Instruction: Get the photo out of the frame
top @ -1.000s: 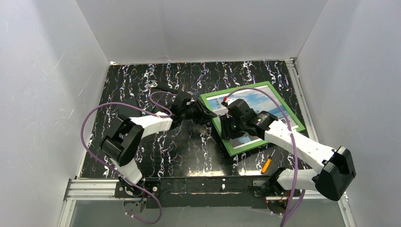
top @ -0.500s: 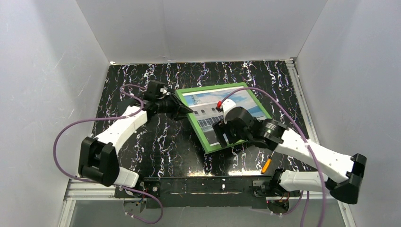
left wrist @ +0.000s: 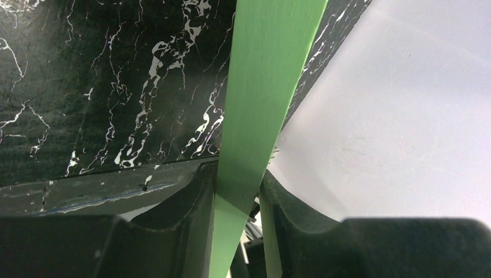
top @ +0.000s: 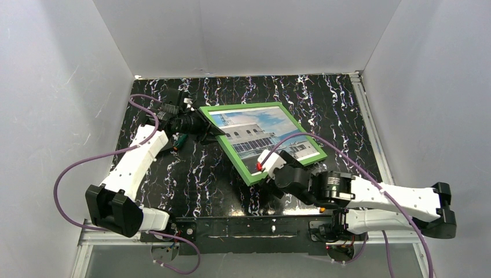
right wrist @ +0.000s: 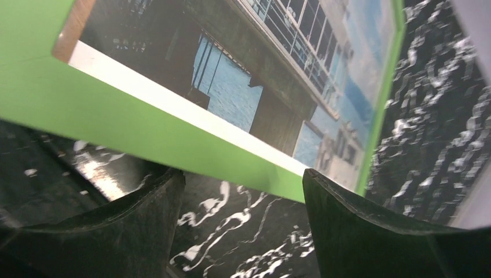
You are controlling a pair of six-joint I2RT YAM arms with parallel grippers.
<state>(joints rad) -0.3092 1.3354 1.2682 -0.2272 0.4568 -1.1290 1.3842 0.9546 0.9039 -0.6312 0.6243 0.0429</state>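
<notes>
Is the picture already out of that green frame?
No, in the top view the photo sits inside the frame, with the green border around all four sides.

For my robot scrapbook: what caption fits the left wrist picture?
Left gripper clamped on the green frame, marbled black table behind.

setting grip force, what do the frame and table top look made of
The frame looks like wood or fibreboard painted matt green: a bare tan edge shows at its inner corner. The table top looks like glossy black laminate or vinyl, white-marbled, with sheen.
</notes>
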